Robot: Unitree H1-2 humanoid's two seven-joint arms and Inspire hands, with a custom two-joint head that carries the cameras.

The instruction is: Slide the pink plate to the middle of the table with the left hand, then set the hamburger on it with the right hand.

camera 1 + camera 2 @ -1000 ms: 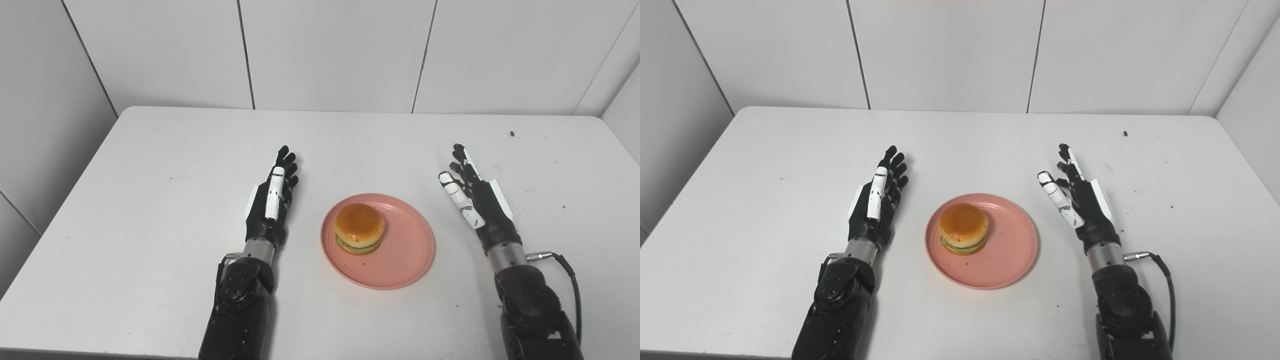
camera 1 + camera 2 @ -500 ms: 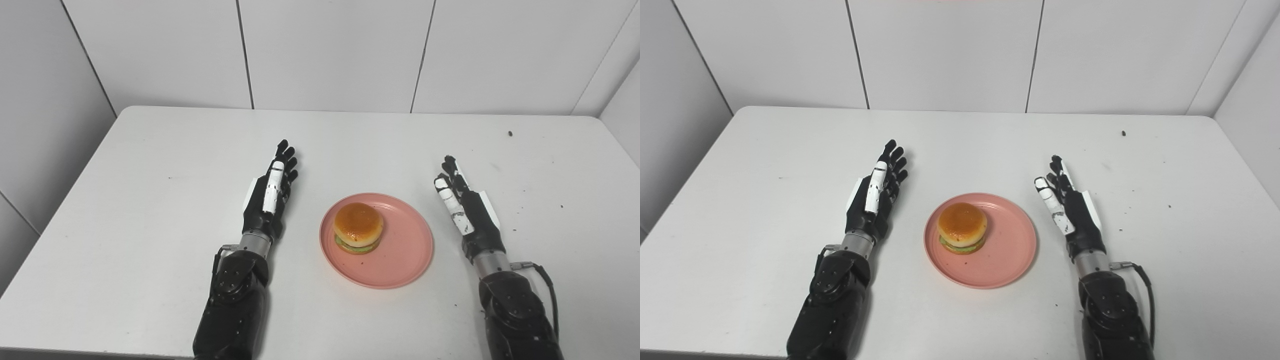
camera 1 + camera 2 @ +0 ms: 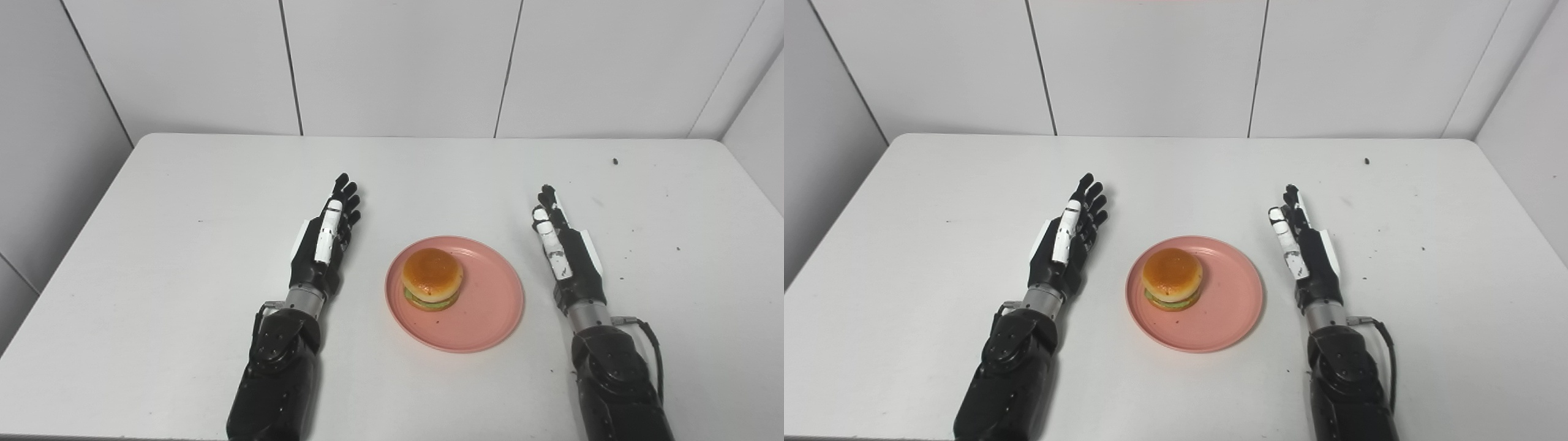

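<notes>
While hamburger (image 3: 432,280) sits on pink plate (image 3: 490,306), both robot hands empty.

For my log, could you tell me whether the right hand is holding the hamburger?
No, the hamburger sits on the pink plate; the right hand is open beside it.

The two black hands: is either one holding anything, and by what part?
Nothing is held. The left hand and right hand are open, either side of the pink plate carrying the hamburger.
</notes>
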